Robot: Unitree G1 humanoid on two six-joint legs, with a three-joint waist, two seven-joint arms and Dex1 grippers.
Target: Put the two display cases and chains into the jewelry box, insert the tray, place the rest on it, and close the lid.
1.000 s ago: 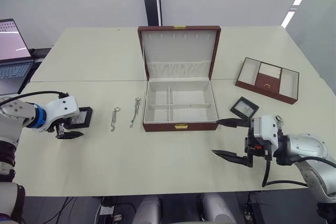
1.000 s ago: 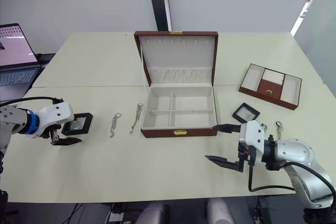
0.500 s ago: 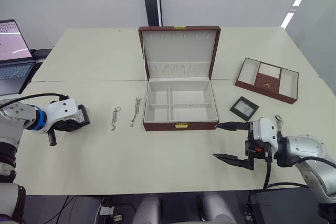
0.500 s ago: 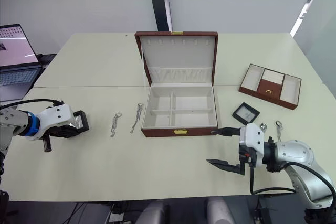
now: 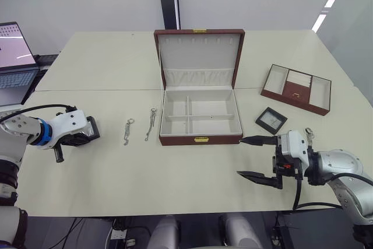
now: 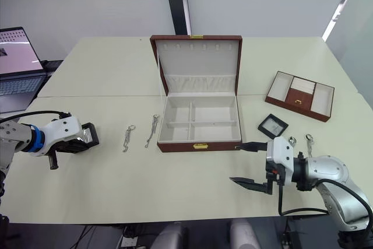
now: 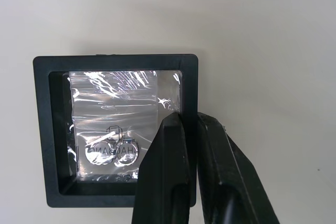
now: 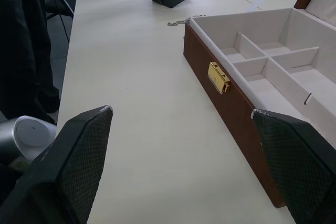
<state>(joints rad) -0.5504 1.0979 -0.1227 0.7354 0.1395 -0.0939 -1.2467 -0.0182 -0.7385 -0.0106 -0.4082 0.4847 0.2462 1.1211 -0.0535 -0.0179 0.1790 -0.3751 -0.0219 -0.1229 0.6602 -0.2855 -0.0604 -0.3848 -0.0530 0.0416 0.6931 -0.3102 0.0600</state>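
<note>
Display case one point(image 5: 86, 130), a small black square frame with a foil-wrapped insert, sits at the table's left side, pinched by the left gripper point(image 7: 190, 129). In the left wrist view both fingers are drawn close together over one wall of the frame, one inside the rim and one outside, so the grip is on the edge and not across the body.

Jewelry box point(image 5: 200, 115) stands open at the table's centre, lid upright, its four lower compartments bare. It lies to the robot's right of the held case, with two chains point(image 5: 140, 127) on the table between them, each running roughly front to back. My reading: the carry must pass over or behind these chains, and the box's long axis runs left to right, so the near-left compartment is the closest target.

Right gripper point(image 5: 258, 157) hovers just off the box's front right corner, fingers spread wide, holding nothing. A second display case point(image 5: 271, 120) lies near it, toward the far side, and a few small trinkets point(image 6: 300, 140) rest beside that arm. The tray point(image 5: 296, 88) is further off, to the right rear, well apart from the box.

Judgement: task is at its first step; the right arm is better placed for the second case.
</note>
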